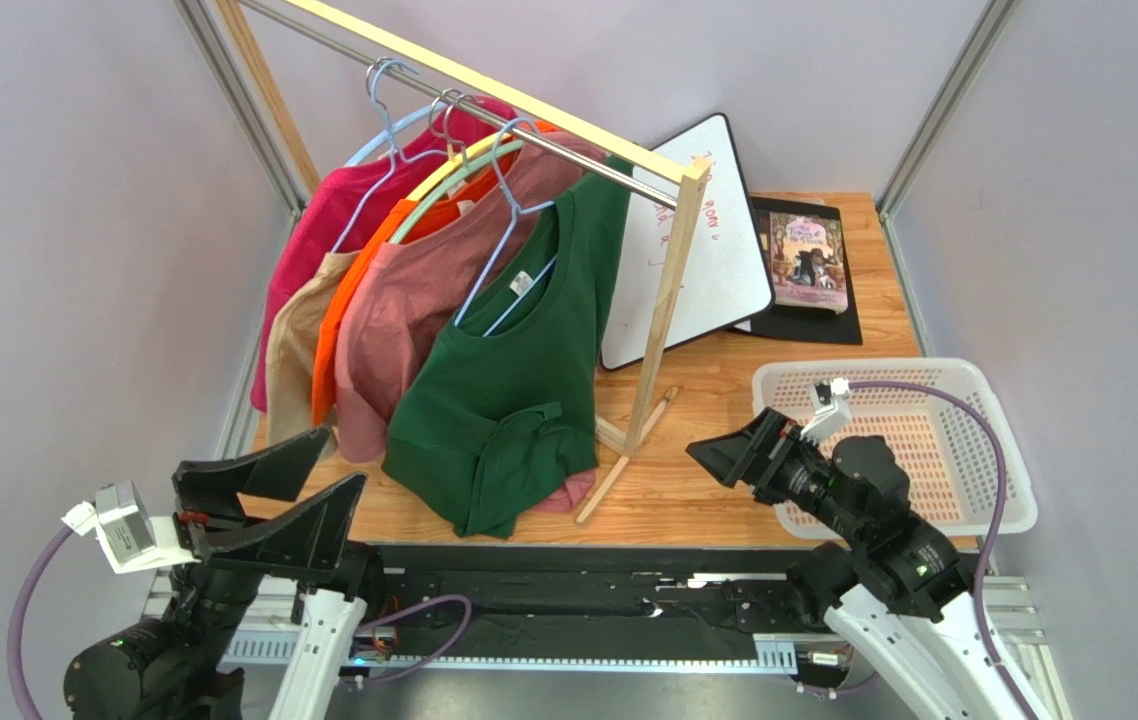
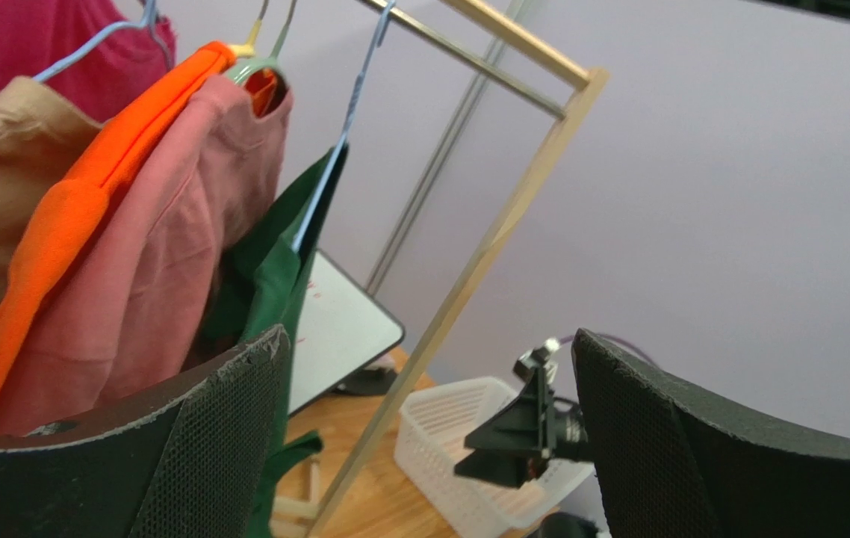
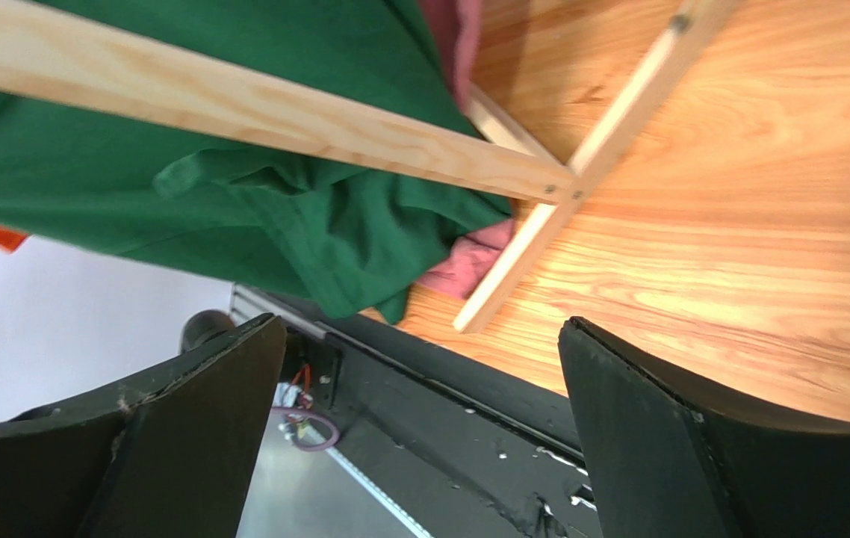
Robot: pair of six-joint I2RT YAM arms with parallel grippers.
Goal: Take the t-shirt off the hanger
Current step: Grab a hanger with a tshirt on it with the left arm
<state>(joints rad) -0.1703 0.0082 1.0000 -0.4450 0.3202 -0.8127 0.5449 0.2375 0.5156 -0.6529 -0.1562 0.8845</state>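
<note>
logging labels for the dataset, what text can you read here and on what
No text is legible enough to quote.
whiteboard: faint red handwriting, too blurred to read.
book: cover title too small to read.
green t-shirt: white neck tag, too small to read.

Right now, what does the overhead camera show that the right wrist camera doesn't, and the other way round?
Overhead only: the white basket, whiteboard, book and magenta shirt. Right wrist only: a close look at the wooden rack's foot joint, framed by the right gripper's open fingers. Both: the green t-shirt, that rack and the table.
</note>
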